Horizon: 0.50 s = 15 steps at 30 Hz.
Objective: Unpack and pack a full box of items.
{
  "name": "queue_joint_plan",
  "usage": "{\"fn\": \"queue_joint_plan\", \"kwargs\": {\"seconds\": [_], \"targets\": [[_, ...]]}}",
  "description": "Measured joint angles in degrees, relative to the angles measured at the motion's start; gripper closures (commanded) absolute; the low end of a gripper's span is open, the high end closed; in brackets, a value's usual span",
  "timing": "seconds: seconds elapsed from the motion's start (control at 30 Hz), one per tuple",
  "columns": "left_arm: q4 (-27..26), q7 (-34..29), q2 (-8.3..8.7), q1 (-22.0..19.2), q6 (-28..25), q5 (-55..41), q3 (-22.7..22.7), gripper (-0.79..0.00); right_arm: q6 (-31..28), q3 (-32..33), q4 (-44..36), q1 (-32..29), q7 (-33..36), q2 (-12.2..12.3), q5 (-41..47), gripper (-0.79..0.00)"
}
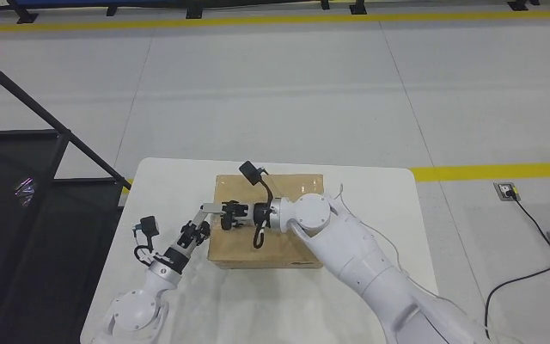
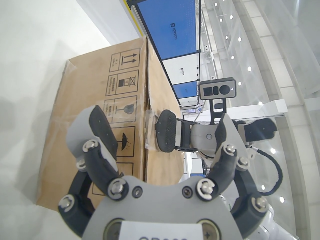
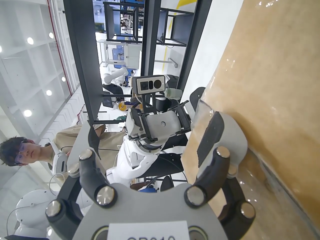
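Box (image 1: 296, 187) is closed, so you can't see its contents; left gripper (image 2: 161, 123) and right gripper (image 3: 155, 128) both gape wide at its edge, holding nothing.

White glossy arms (image 1: 369, 258), grey fingers (image 2: 77, 129), black textured pads (image 2: 163, 131), silver screws (image 2: 116, 188), black cable (image 2: 275, 167)

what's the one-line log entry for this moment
box: shut, taped, on table | left gripper: open, at box side | right gripper: open, over box top edge
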Motion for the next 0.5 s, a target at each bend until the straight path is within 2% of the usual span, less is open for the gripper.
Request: {"fn": "queue_joint_plan", "kwargs": {"seconds": [0.3, 0.5], "targets": [[-0.06, 0.14, 0.31, 0.36, -0.23, -1.97, -3.15, -0.785, -2.24, 1.96, 2.94, 0.51, 4.12, 0.39, -0.95, -0.785], [-0.24, 0.10, 0.41, 0.49, -0.18, -3.02, -4.36, -0.785, -3.37, 4.13, 2.35, -0.10, 5.95, 2.10, -3.30, -0.785]]}}
